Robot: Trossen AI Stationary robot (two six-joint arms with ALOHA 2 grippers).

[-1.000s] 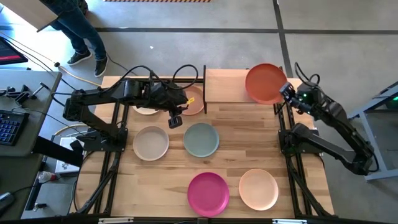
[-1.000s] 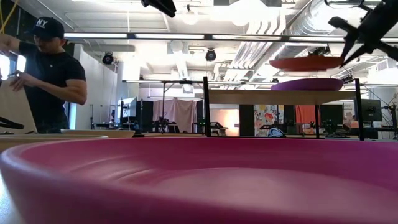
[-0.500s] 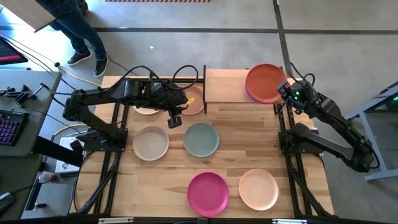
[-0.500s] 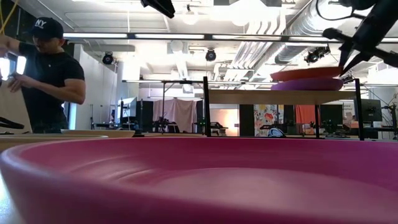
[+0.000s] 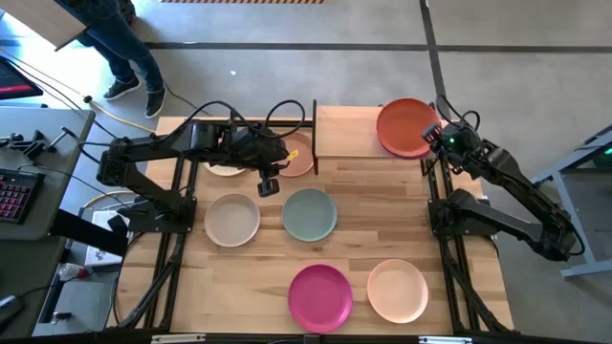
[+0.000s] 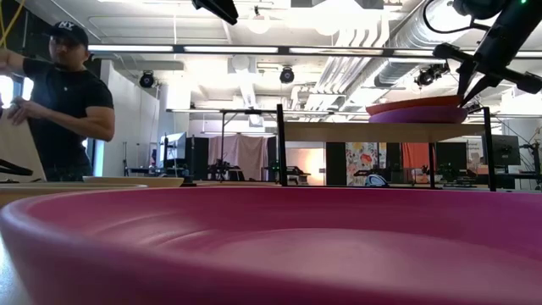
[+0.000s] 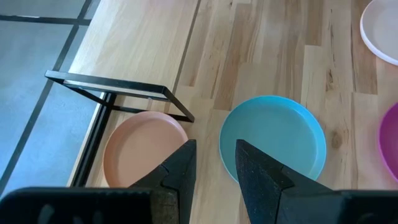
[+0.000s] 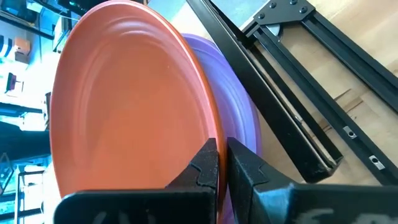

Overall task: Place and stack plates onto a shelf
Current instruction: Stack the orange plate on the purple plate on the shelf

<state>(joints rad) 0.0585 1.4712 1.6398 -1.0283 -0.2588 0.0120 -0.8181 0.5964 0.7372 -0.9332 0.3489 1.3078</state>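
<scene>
A: Where is the rust-orange plate (image 5: 405,127) sitting?

B: On the purple plate (image 8: 239,124), at the right end of the shelf (image 5: 346,131). The right gripper (image 5: 435,136) is pinching its rim, fingers closed on it.

A: And the left gripper (image 5: 269,185)?

B: It is hanging with fingers parted, holding nothing, above the table (image 5: 268,268) near the peach plate (image 7: 140,152) and grey-teal plate (image 5: 309,214), by the shelf's left end.

Person in black tee and cap (image 6: 72,97), keyboard (image 5: 13,196) on side desk, grey floor (image 5: 287,67)
</scene>
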